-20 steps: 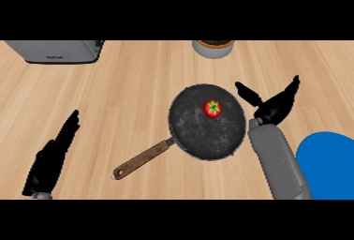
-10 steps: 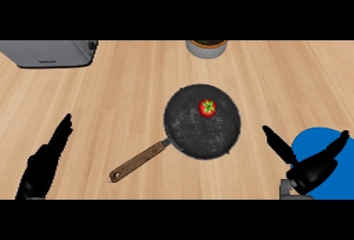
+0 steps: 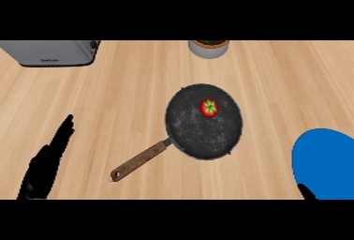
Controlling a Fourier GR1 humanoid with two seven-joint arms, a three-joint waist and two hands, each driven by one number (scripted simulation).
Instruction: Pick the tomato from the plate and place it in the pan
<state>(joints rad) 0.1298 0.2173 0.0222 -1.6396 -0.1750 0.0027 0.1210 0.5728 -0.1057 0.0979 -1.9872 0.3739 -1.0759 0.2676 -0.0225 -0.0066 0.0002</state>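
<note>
upper left of the frame: grey toaster (image 3: 48, 52) on the counter (image 3: 124, 103), at its far edge.
top centre: grey pot (image 3: 209, 50), cut off by the frame's top, well apart from the pan.
centre: dark pan (image 3: 204, 136), its brown handle (image 3: 142, 160) running toward the lower left.
in the pan: tomato (image 3: 209, 107), in the upper half, green stem up.
lower right: blue plate (image 3: 325, 164), near the pan's right side, not touching it.
left hand (image 3: 43, 166): lower left, fingers straight and together, holding nothing, left of the handle's end.
right hand (image 3: 306, 192): only a dark sliver at the bottom edge against the plate; its state can't be made out.
</note>
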